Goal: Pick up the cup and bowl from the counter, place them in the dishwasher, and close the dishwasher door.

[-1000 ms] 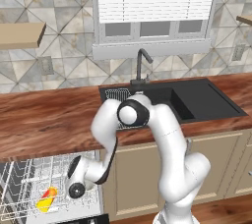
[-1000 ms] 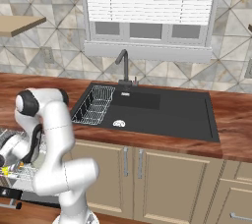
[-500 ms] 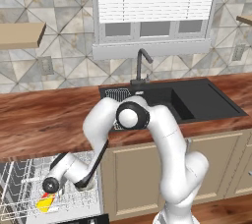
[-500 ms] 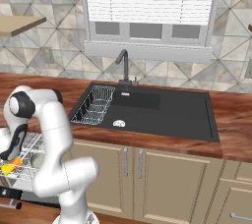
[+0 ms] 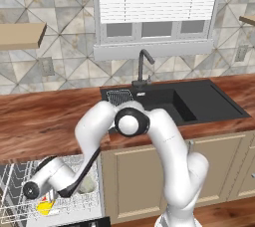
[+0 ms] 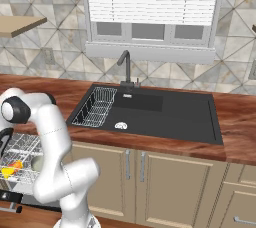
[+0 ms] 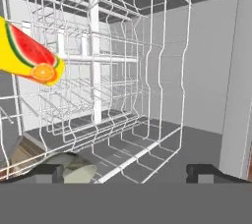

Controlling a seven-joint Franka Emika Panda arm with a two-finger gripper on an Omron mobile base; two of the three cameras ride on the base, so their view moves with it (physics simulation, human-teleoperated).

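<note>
The dishwasher [image 5: 55, 206] sits under the counter [image 5: 45, 121], left of the beige cabinet doors [image 5: 144, 181], with its white wire rack [image 5: 15, 191] pulled out into the open. The counter is a long reddish-brown slab that runs past the black sink [image 5: 174, 102] and its dark faucet [image 5: 144, 66]; a small wire basket [image 6: 95, 107] lies in the left part of the sink basin.

The white arm [image 5: 164, 151] rises from the lower right of the left base view, bends at a dark joint above the counter edge, and reaches down and left into the rack area. The gripper [image 7: 125, 171] is above the pulled-out rack — in the hand view its two dark finger tips stand far apart at the bottom, spread wide with nothing between them.

Rack contents:
- The bowl [image 5: 85, 184], pale grey-green, rests in the rack just right of the forearm. In the hand view its rim appears at the lower left, close to the left finger tip; contact cannot be determined.
- The cup [image 7: 29, 53], yellow with a red fruit print, lies tilted among the wires at the upper left of the hand view — well clear of both tips. In the left base view it is the yellow shape [image 5: 46, 206] below the wrist.

The grey inner wall [image 7: 206, 61] of the appliance stands behind the rack wires.
</note>
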